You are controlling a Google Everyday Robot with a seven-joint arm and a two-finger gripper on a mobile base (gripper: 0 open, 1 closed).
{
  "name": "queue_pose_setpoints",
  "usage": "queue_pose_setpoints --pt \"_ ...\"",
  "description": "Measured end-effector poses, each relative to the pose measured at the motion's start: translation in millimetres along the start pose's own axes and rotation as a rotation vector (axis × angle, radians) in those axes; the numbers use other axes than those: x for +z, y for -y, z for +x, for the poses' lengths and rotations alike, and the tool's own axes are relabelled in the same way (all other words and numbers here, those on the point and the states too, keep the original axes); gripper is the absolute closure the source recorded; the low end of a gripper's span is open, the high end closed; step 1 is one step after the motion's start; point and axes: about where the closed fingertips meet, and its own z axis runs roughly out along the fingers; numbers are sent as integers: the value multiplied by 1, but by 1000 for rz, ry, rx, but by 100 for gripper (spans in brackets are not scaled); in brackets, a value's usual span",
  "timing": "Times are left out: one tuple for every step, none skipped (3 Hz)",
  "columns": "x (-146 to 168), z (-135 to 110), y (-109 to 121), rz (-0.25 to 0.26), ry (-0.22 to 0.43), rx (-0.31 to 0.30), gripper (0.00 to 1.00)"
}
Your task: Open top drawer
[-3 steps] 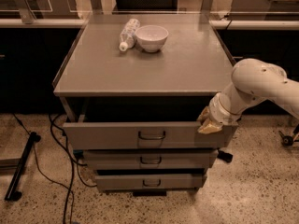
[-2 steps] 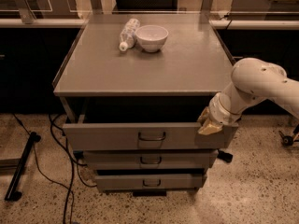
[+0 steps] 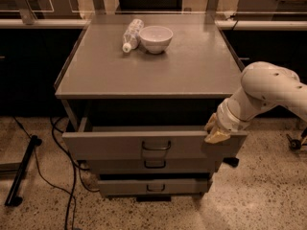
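Note:
The top drawer (image 3: 110,145) is the widest grey front, pulled out from the cabinet, with a dark pull handle (image 3: 156,148) at its centre. Its inside is dark. The mid-sized drawer (image 3: 153,165) and the smallest drawer (image 3: 154,186) sit below it, pushed in further. My gripper (image 3: 214,130) is at the right end of the top drawer's upper edge, on the end of the white arm (image 3: 261,95) that reaches in from the right. Its tan fingertips rest against the drawer front's top right corner.
The cabinet's grey top (image 3: 153,61) holds a white bowl (image 3: 155,38) and a plastic bottle (image 3: 131,34) lying on its side at the back. Black cables (image 3: 57,176) and a dark stand leg (image 3: 21,174) lie on the speckled floor at left. A caster (image 3: 293,143) is at far right.

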Motion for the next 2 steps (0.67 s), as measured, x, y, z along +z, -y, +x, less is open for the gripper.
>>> queue_pose_setpoints --pt "-2 -1 -10 -10 1 0 100" --pt "-2 -1 -10 -10 1 0 84"
